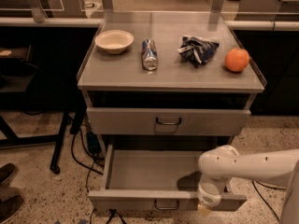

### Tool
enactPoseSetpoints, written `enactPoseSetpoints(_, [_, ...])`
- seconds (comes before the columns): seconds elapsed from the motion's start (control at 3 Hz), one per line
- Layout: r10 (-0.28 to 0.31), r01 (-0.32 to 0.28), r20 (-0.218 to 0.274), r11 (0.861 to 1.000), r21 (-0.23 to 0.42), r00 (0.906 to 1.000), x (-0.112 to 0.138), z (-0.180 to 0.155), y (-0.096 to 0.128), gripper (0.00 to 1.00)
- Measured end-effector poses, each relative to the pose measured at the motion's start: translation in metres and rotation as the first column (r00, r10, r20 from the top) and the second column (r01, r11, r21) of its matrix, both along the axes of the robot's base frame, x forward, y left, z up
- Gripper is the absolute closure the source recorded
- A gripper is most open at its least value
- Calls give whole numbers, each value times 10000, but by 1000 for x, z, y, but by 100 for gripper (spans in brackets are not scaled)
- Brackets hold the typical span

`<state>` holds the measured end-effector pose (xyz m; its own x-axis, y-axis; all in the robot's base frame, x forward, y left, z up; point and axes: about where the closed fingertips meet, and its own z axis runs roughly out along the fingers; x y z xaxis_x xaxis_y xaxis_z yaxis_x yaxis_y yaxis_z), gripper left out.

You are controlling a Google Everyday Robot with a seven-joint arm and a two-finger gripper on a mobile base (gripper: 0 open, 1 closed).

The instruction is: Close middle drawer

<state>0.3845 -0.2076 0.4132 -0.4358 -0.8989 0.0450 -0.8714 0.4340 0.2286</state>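
Observation:
The middle drawer (pixel 154 171) is pulled far out of the grey cabinet and looks empty inside. Its flat front (pixel 135 200) carries a small dark loop handle (pixel 166 204) at the centre. My gripper (pixel 204 209) hangs at the end of the white arm (pixel 247 166), which reaches in from the right. It is at the outer face of the drawer front, to the right of the handle. The arm's wrist hides the right part of the front.
A closed drawer (pixel 168 121) with its own handle sits above the open one. On the cabinet top (pixel 121 76) are a beige bowl (pixel 114 41), a can on its side (pixel 149 54), a crumpled chip bag (pixel 198 49) and an orange (pixel 237 59). Cables (pixel 86 157) and a shoe (pixel 7 174) lie on the floor at left.

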Motion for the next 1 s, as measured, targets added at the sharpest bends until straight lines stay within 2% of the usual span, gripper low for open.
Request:
enactPoseSetpoints(0.33, [8, -8, 9, 10000, 4, 10000, 1, 0, 0, 82])
enactPoseSetpoints(1.0, [8, -8, 8, 10000, 4, 10000, 1, 0, 0, 36])
